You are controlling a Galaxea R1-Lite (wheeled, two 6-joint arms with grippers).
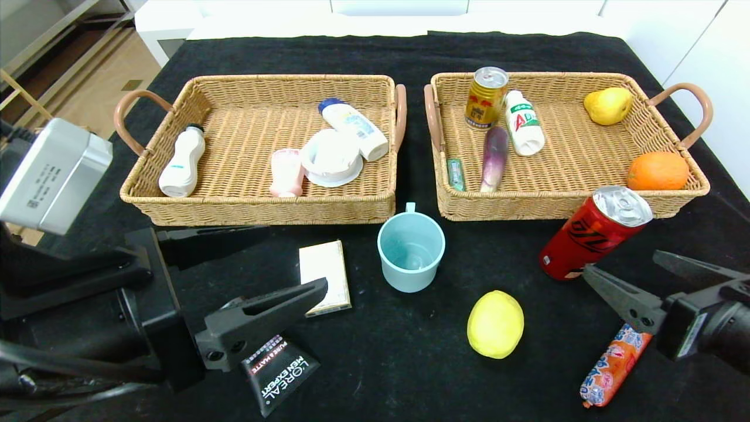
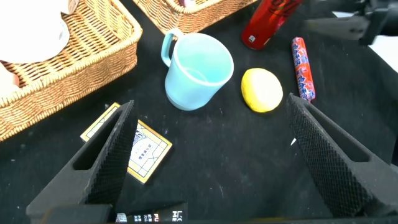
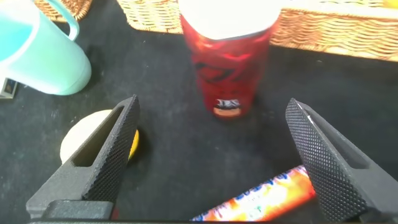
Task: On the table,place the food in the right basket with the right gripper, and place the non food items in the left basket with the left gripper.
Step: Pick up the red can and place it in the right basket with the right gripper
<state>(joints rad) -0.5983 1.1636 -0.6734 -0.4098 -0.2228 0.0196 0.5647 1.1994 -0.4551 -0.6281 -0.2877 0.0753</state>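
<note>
On the large table with a black cloth top point(image 1: 410, 363), six loose items lie in front of two baskets. The tall red drink can with black lettering point(image 1: 593, 233) stands just before the front wall of the right shallow tan wicker basket point(image 1: 586, 202), near its right corner. The yellow lemon point(image 1: 495, 323) lies nearer the robot in open cloth, and the long orange-red wrapped sausage point(image 1: 615, 366) lies to its right, close to the table's near edge. The light blue handled mug point(image 1: 410, 251) stands upright before the gap between the baskets, its handle pointing toward them. Left of it lies the flat cream rectangular box point(image 1: 324, 275), and the black-and-red L'Oreal tube point(image 1: 281, 370) lies nearest the robot.

The right gripper point(image 1: 638, 272), a black claw, hovers with its fingers spread wide and holding nothing; one fingertip is close beside the can's base, and the sausage lies below the claw. The left gripper point(image 1: 258, 266), a black claw on a bulky wrist, also has its fingers spread apart and empty, above the box and the tube.

The left shallow tan wicker basket point(image 1: 258, 205) holds white bottles, a pink bottle and a white round dish, with bare floor left at its middle. The right basket holds a gold can, a white bottle, a purple vegetable, a small green packet, a yellow pear and an orange, with free floor between them.
</note>
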